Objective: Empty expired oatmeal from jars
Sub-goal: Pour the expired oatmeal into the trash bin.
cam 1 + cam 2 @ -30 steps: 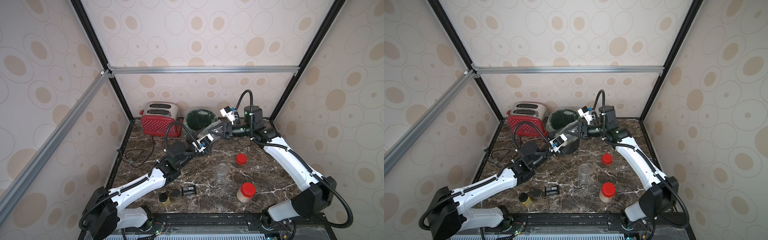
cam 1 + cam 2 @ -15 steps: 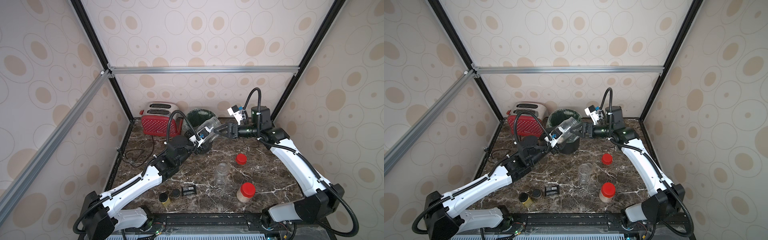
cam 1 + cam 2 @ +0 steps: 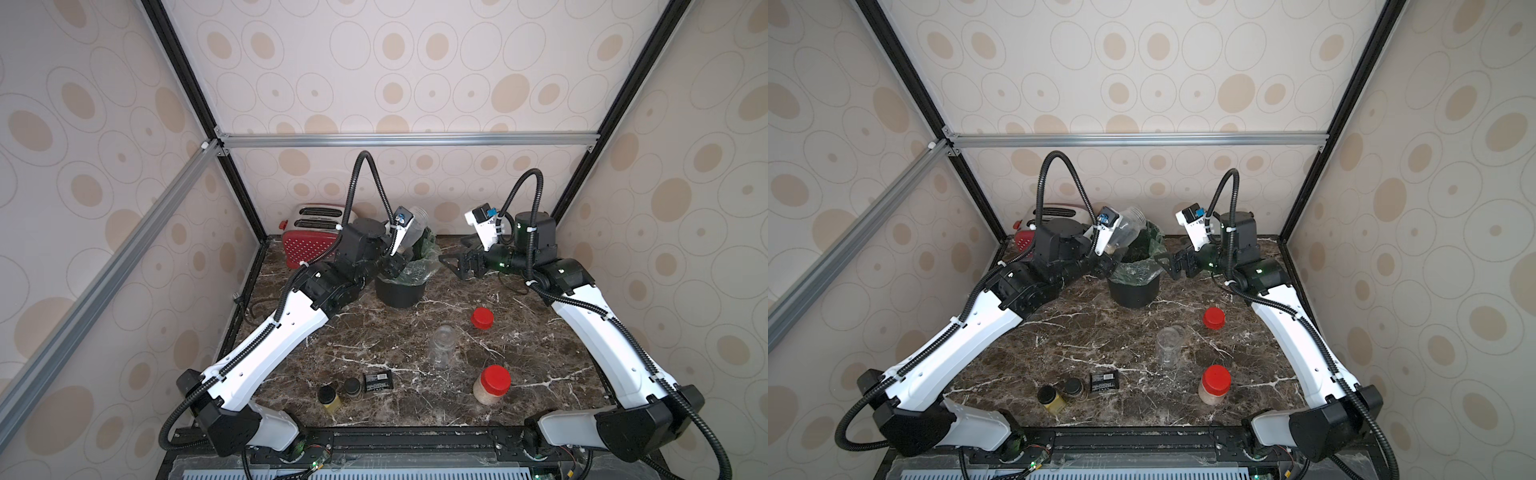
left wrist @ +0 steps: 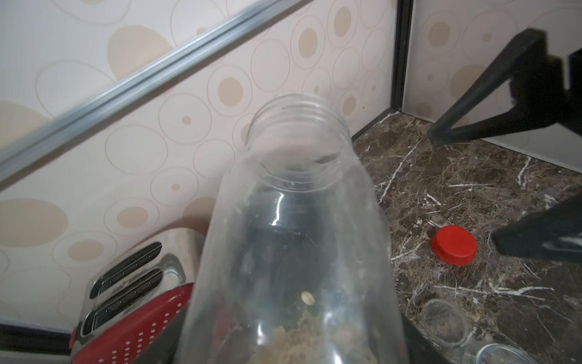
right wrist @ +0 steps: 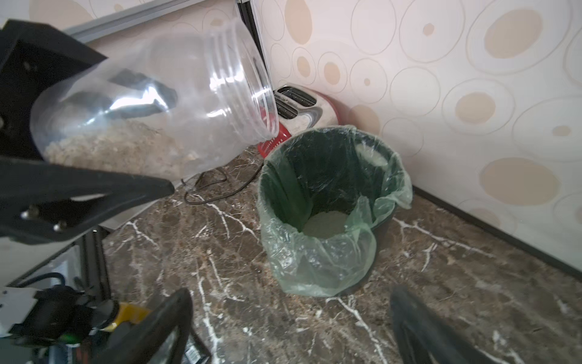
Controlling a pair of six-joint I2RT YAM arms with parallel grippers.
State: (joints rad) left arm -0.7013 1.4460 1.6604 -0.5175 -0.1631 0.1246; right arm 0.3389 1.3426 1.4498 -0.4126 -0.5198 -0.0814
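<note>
Clear plastic fills my left claw point(image 5: 157, 141): its fingers are clamped on the base end of an open jar point(image 5: 204, 78), which is tipped over with its threaded mouth pointing away from the claw, toward the bin point(image 3: 399, 293). The oatmeal point(image 5: 119, 148) lies heaped in the end nearest my fingers, along the low side of the wall, and the neck end is bare. The bin stands on the tabletop point(image 3: 374, 328) just ahead of and below this claw, between my two claws. It is lined with a green bag point(image 5: 315, 264), and a pale heap point(image 5: 324, 223) lies at its bottom. Whether the jar's mouth is over the rim or just short of it I cannot tell. My right claw point(image 3: 449, 264) is spread wide and holds nothing. It hangs above the tabletop just beside the bin, tips pointing at it, facing the left claw across it. Behind my right claw, toward my base, a loose red lid point(image 3: 482, 318) lies flat. Near it an empty jar point(image 3: 444, 345) stands upright with no lid, and further back stands a capped jar point(image 3: 491, 384), topped in red, with oatmeal inside. A red toaster point(image 3: 311, 232) stands against the wall, beside the left claw on the side away from the bin. Well behind the left claw, two black-lidded little jars point(image 3: 352, 387) touch each other, just beside a black packet point(image 3: 378, 380).
</note>
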